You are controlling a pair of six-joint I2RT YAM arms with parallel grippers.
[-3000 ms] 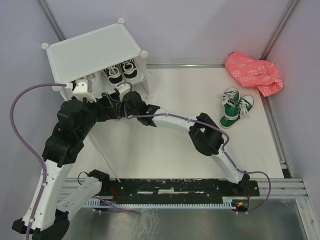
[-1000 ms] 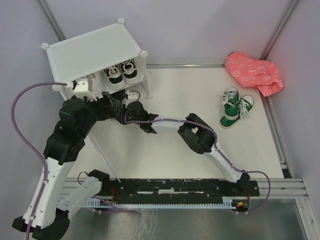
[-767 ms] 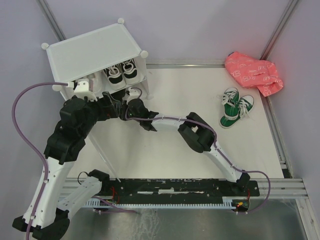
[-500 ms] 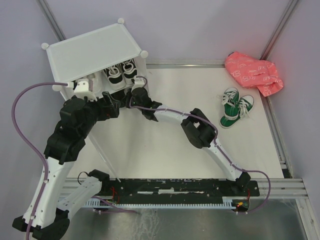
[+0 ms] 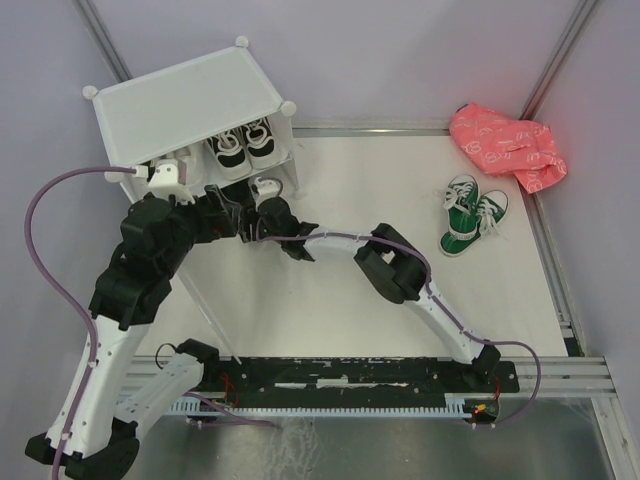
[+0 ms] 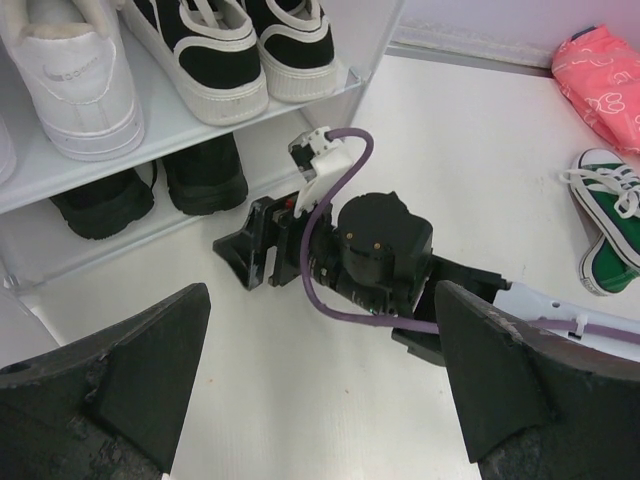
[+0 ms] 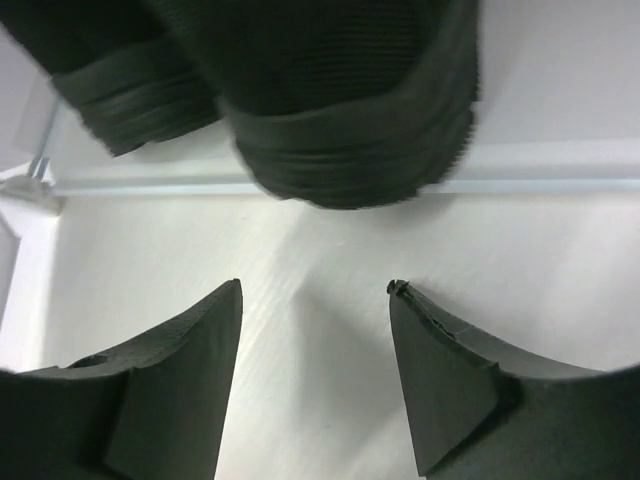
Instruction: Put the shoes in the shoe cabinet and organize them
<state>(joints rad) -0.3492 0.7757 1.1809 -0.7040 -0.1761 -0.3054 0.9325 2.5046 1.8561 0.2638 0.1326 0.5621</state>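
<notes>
White table [image 5: 400,200] inside a pale-walled, metal-framed cell; the shoe cabinet [image 5: 185,100] stands at its far left corner. The right gripper [image 6: 245,255] now lies just outside the cabinet's lower compartment, further back than half a second earlier, when it reached up to the cabinet front. Its jaws, nearly closed a second ago, now stand partly apart. In the right wrist view the right gripper is empty, and the heels of the plain black shoes [image 7: 340,100] sit just ahead of it on the compartment floor, not touching either finger. This reads as a release: that pair is judged delivered below the white sneakers [image 6: 70,80] and the black sneakers with white soles [image 6: 240,50]. The left gripper [image 6: 320,288] hangs wide open near the cabinet front, holding nothing. The green sneakers [image 5: 470,215] lie on the table close together, beside a pink bag [image 5: 505,145], not yet stored.
</notes>
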